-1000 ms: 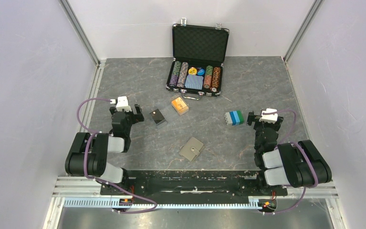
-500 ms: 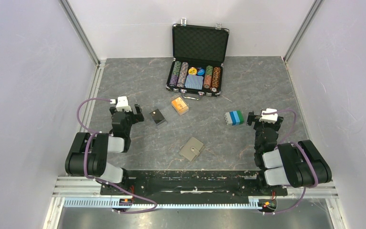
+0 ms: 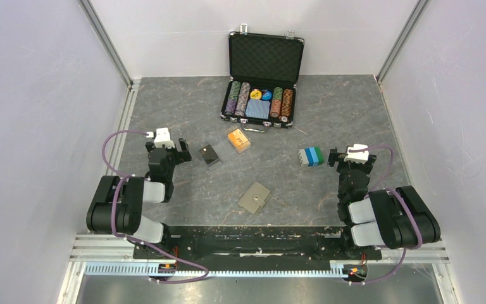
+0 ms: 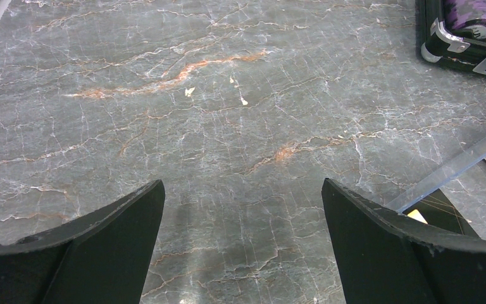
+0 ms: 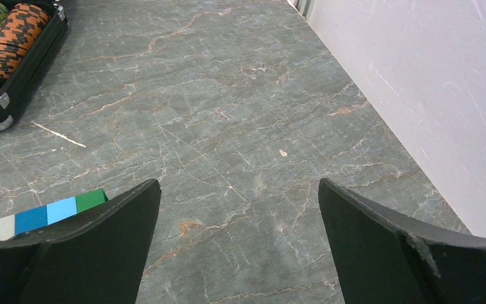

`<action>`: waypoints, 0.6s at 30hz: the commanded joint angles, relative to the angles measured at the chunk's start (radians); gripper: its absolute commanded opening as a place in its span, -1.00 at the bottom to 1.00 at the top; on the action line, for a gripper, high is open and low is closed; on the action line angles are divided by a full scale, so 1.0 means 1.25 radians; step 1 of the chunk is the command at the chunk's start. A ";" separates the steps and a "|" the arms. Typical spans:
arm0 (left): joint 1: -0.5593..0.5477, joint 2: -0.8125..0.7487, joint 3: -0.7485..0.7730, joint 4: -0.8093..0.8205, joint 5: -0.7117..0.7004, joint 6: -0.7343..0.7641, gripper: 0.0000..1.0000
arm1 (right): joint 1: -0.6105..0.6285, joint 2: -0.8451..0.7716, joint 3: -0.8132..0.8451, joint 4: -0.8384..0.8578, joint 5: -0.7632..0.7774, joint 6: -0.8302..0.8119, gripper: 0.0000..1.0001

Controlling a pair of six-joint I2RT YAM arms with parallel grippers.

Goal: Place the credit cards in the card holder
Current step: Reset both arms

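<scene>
The khaki-grey card holder (image 3: 255, 197) lies closed on the table near the front middle, its snap stud up. The orange cards (image 3: 238, 140) sit in a clear case behind it. The black cards (image 3: 210, 154) lie to their left; a corner of their case shows at the right edge of the left wrist view (image 4: 446, 212). My left gripper (image 3: 178, 149) is open and empty, left of the black cards. My right gripper (image 3: 335, 156) is open and empty at the right, away from the cards. Both wrist views show bare table between the fingers (image 4: 243, 190) (image 5: 239, 187).
An open black poker chip case (image 3: 264, 82) stands at the back middle; its corner shows in the wrist views (image 4: 465, 38) (image 5: 6, 69). A stack of white, blue and green blocks (image 3: 311, 156) lies just left of my right gripper. White walls enclose the table.
</scene>
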 commanded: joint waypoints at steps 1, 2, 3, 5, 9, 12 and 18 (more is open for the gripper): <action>0.000 -0.001 0.014 0.050 -0.021 0.040 1.00 | -0.002 0.000 -0.088 0.050 0.011 -0.010 0.96; 0.000 -0.001 0.014 0.050 -0.021 0.040 1.00 | -0.002 0.000 -0.087 0.050 0.011 -0.010 0.96; 0.000 -0.001 0.014 0.050 -0.020 0.040 1.00 | -0.002 0.000 -0.088 0.050 0.011 -0.010 0.96; 0.001 -0.002 0.014 0.050 -0.021 0.040 1.00 | -0.002 0.000 -0.087 0.050 0.011 -0.010 0.96; 0.000 -0.002 0.014 0.050 -0.021 0.040 1.00 | -0.002 0.000 -0.088 0.050 0.010 -0.010 0.96; 0.000 -0.001 0.015 0.049 -0.020 0.040 1.00 | -0.003 0.000 -0.087 0.050 0.011 -0.010 0.96; 0.000 -0.002 0.015 0.047 -0.021 0.040 1.00 | -0.002 0.000 -0.088 0.050 0.010 -0.011 0.96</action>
